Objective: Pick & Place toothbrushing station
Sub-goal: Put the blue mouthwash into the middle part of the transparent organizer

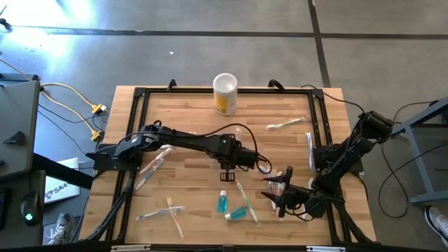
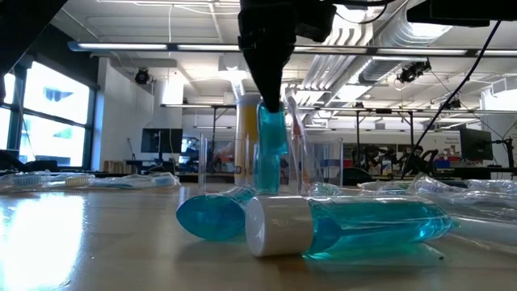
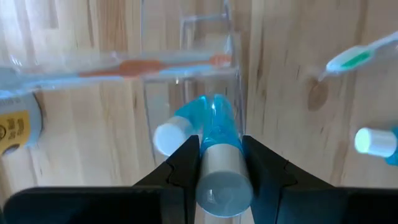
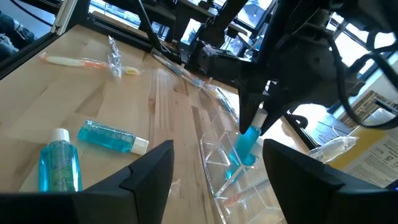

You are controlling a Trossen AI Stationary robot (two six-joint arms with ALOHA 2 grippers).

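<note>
My left gripper (image 1: 227, 173) hangs over the middle of the table, shut on a teal tube (image 3: 214, 124). Below it stands the clear plastic holder (image 4: 217, 155) of the toothbrushing station; a second teal tube (image 3: 174, 130) with a white cap leans inside it. A wrapped toothbrush with orange marks (image 3: 143, 65) stands in the holder, leaning out of it. My right gripper (image 4: 227, 186) waits open at the table's right, level, pointing at the holder with nothing between its fingers. My left gripper pinches the teal tube by its capped upper end (image 3: 221, 171) between its two fingers (image 3: 186, 155). The fingers come from above, pointing steeply down. The tube hangs nearly upright below them (image 2: 271, 149), its lower end inside the clear holder (image 4: 245, 158); whether it touches the bottom I cannot tell.
A yellow canister with a white top (image 1: 225, 93) stands at the far edge. Two loose teal tubes (image 1: 222, 202) (image 1: 238, 212) lie near the front. Wrapped toothbrushes (image 1: 152, 168) (image 1: 171, 213) (image 1: 285, 124) lie scattered on the wood. A black frame (image 1: 140, 94) rims the table.
</note>
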